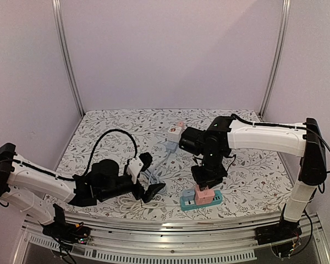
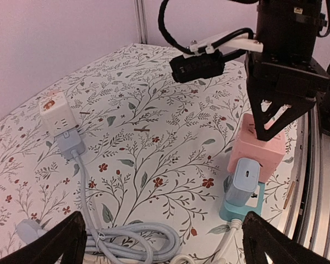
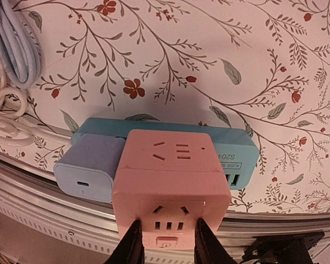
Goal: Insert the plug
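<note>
Right end effector (image 3: 166,236) pinches the pink cube adapter (image 3: 170,165), lower centre; probably light, rigid, slick, so hold its flat sides.

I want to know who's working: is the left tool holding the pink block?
No, the left tool hangs open; the right tool pinches the pink block.

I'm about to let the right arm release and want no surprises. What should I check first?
1. Right tool shut on the pink adapter: ok.
2. Pink adapter on the teal power strip: ok.
3. Adapter pushed fully home: cannot tell, the joint is hidden.
4. Blue charger beside it, outside the grip: ok.
5. Left tool open, apart from the strip: ok.
</note>
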Available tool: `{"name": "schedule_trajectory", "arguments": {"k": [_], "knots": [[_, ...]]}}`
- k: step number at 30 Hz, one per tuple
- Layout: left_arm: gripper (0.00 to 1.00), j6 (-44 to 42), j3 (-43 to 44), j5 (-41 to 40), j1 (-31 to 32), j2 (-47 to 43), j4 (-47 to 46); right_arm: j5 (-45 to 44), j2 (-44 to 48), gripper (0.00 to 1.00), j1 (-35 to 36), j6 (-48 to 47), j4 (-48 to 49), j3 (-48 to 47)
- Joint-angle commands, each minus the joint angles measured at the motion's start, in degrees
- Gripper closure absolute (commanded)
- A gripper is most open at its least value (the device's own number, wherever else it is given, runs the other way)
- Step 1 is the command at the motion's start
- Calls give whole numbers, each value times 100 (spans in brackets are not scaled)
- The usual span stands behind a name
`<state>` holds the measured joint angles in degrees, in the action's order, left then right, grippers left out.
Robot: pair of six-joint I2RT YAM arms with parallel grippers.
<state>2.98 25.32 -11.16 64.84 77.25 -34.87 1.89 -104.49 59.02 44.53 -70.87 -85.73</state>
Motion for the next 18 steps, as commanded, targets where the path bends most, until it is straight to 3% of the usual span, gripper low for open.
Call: {"name": "schedule_trajectory", "arguments": {"k": [1,18], "knots": [[2,-75,-90,13,-68,-7,-125,91,-635,69,61,39,450,509],[2,-114,-137,-88,-68,-103,-90,330,-855,70,179,266,884,1163]]}}
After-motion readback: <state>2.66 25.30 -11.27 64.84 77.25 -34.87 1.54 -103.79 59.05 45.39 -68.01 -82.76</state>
